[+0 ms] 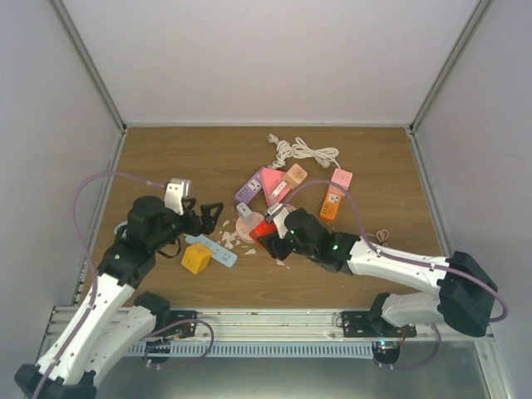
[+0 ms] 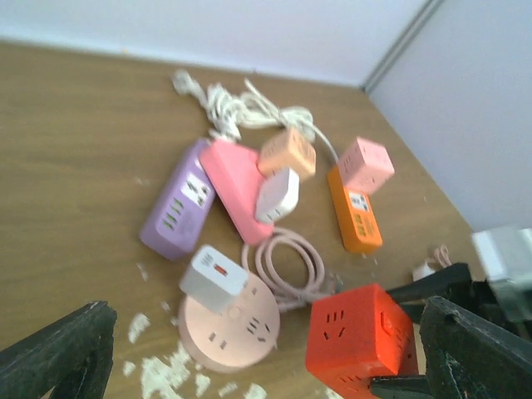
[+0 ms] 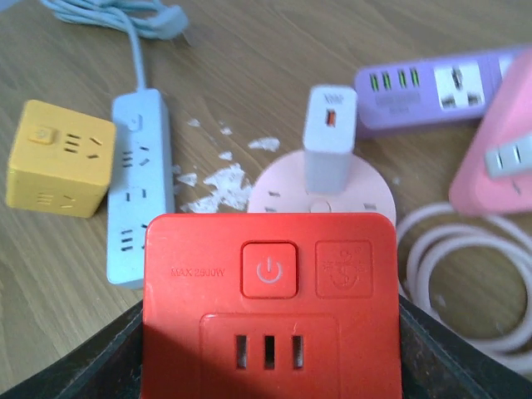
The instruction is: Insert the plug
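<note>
A white plug (image 1: pixel 243 210) (image 2: pixel 213 277) (image 3: pixel 329 137) stands upright on the round pink socket disc (image 1: pixel 248 227) (image 2: pixel 237 332) (image 3: pixel 370 195). My left gripper (image 1: pixel 209 214) (image 2: pixel 266 359) is open wide just left of the disc, its dark fingers (image 2: pixel 58 349) apart with nothing between them. My right gripper (image 1: pixel 268 233) (image 3: pixel 270 353) is shut on a red cube socket (image 1: pixel 263 229) (image 2: pixel 359 342) (image 3: pixel 270 291), a finger on each side, right beside the pink disc. The pink disc's coiled cable (image 2: pixel 287 266) lies to its right.
A yellow cube socket (image 1: pixel 196 258) (image 3: pixel 58 158) and a pale blue power strip (image 1: pixel 212 249) (image 3: pixel 141 195) lie at the left. Purple (image 1: pixel 248 187), pink (image 1: pixel 274 183) and orange (image 1: pixel 331 204) strips and a white cable (image 1: pixel 303 152) lie behind. White flecks (image 3: pixel 216 179) litter the wood.
</note>
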Robot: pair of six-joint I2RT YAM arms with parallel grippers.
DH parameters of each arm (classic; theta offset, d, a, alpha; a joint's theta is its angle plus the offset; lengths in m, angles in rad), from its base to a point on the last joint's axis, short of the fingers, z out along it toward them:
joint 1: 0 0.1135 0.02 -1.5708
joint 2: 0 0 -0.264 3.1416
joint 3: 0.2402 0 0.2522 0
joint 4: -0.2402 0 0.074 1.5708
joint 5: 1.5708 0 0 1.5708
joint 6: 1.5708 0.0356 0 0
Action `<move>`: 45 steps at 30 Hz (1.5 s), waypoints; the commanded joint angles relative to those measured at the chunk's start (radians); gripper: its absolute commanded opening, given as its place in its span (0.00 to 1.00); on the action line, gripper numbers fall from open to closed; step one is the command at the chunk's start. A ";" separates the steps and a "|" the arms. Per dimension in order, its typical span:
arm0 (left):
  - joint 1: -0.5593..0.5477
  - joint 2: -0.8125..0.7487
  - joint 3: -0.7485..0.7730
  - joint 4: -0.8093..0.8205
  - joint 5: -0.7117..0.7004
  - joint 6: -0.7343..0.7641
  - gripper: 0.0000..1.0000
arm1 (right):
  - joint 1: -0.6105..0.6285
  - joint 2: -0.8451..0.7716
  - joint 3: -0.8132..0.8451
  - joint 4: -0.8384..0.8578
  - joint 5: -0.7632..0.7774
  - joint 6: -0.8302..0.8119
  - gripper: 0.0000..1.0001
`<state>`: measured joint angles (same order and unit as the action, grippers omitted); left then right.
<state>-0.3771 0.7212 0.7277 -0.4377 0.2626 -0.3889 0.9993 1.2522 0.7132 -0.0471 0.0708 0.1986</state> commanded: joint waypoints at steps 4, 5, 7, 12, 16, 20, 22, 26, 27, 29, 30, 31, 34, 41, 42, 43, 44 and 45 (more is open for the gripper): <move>0.002 -0.221 -0.047 -0.012 -0.192 0.103 0.99 | -0.031 0.076 0.158 -0.236 0.024 0.231 0.31; 0.002 -0.241 -0.047 -0.021 -0.196 0.094 0.99 | -0.031 0.085 0.180 -0.263 0.019 0.234 0.31; 0.001 -0.278 -0.053 -0.031 -0.186 0.097 0.99 | -0.032 0.100 0.208 -0.297 0.007 0.233 0.31; 0.001 -0.348 -0.074 -0.025 -0.230 0.103 0.99 | -0.041 0.147 0.247 -0.356 -0.053 0.206 0.32; 0.000 -0.356 -0.070 -0.037 -0.253 0.095 0.99 | -0.061 0.192 0.291 -0.394 -0.118 0.163 0.32; 0.001 -0.355 -0.074 -0.038 -0.254 0.093 0.99 | -0.095 0.233 0.339 -0.414 -0.163 0.119 0.32; 0.001 -0.354 -0.074 -0.038 -0.253 0.091 0.99 | -0.115 0.246 0.350 -0.401 -0.217 0.097 0.31; 0.001 -0.350 -0.078 -0.037 -0.254 0.090 0.99 | -0.150 0.280 0.380 -0.379 -0.264 0.054 0.31; 0.000 -0.351 -0.080 -0.037 -0.254 0.090 0.99 | -0.160 0.293 0.388 -0.375 -0.268 0.049 0.31; 0.001 -0.351 -0.083 -0.034 -0.254 0.090 0.99 | -0.178 0.318 0.403 -0.369 -0.274 0.039 0.31; 0.001 -0.349 -0.085 -0.032 -0.254 0.091 0.99 | -0.186 0.331 0.411 -0.367 -0.275 0.032 0.31; 0.000 -0.348 -0.086 -0.031 -0.252 0.091 0.99 | -0.191 0.342 0.417 -0.365 -0.270 0.027 0.31; 0.001 -0.343 -0.088 -0.030 -0.247 0.093 0.99 | -0.214 0.371 0.429 -0.356 -0.272 0.013 0.31; 0.000 -0.342 -0.089 -0.030 -0.247 0.091 0.99 | -0.227 0.417 0.445 -0.330 -0.318 -0.007 0.32; 0.001 -0.342 -0.090 -0.030 -0.248 0.091 0.99 | -0.227 0.425 0.448 -0.329 -0.314 -0.009 0.32; 0.000 -0.342 -0.091 -0.029 -0.249 0.091 0.99 | -0.228 0.434 0.448 -0.326 -0.314 -0.008 0.32; 0.000 -0.342 -0.091 -0.029 -0.249 0.091 0.99 | -0.229 0.438 0.448 -0.322 -0.316 -0.009 0.32; 0.000 -0.342 -0.090 -0.030 -0.250 0.090 0.99 | -0.228 0.444 0.448 -0.321 -0.322 -0.007 0.32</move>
<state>-0.3771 0.3771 0.6495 -0.5053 0.0242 -0.3027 0.7757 1.6714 1.1282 -0.4107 -0.2241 0.2115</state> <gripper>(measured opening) 0.990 0.634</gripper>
